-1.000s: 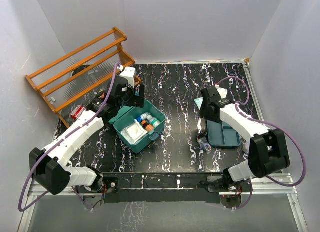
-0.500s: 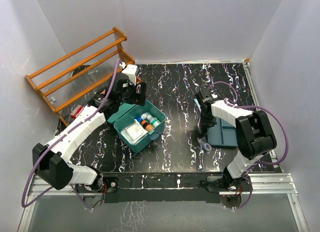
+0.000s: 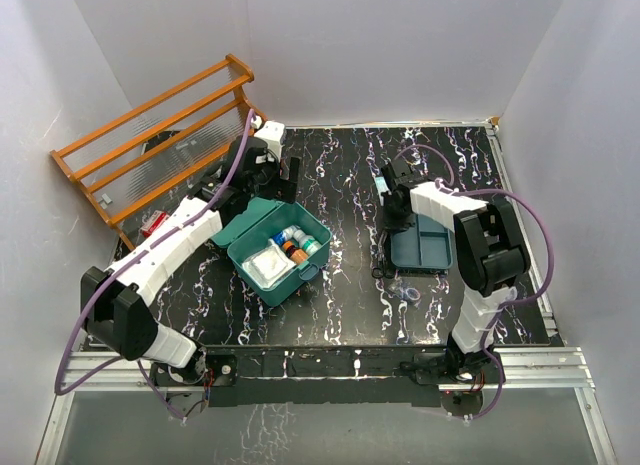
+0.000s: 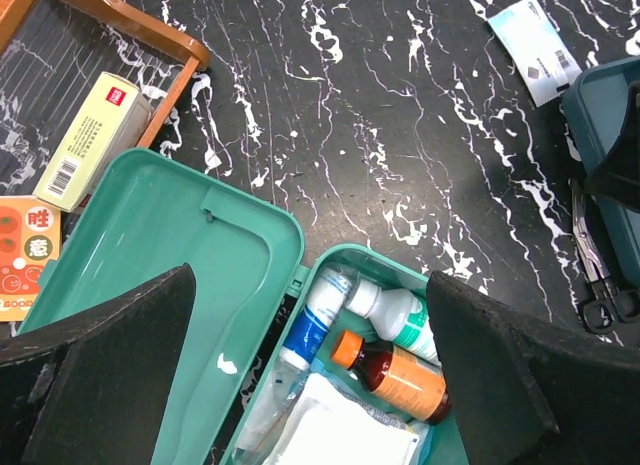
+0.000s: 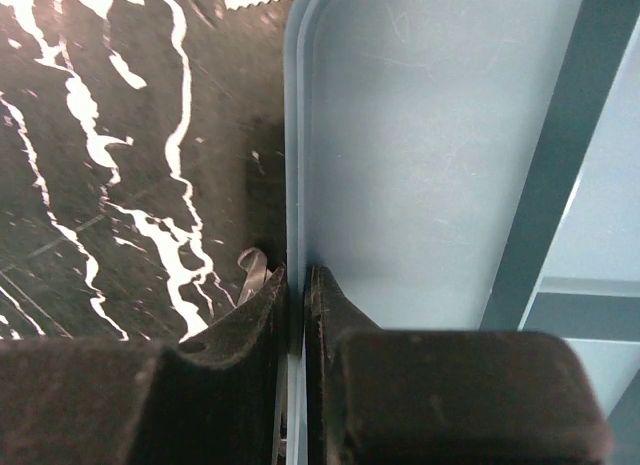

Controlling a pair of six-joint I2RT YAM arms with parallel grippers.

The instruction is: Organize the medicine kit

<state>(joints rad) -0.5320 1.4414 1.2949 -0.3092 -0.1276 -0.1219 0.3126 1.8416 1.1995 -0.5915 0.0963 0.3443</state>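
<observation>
On the black marbled bench an orange wooden rack is seen at ten o'clock, and a pale yellow box is laid just beside its rail. A flat teal tray is placed at three o'clock, with scissors just beside its edge and a white sachet near its far corner.

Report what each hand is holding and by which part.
The right hand is shut on the tray, pinching its outer rim wall between both fingers. The left hand is open above the medicine kit, holding nothing.
</observation>
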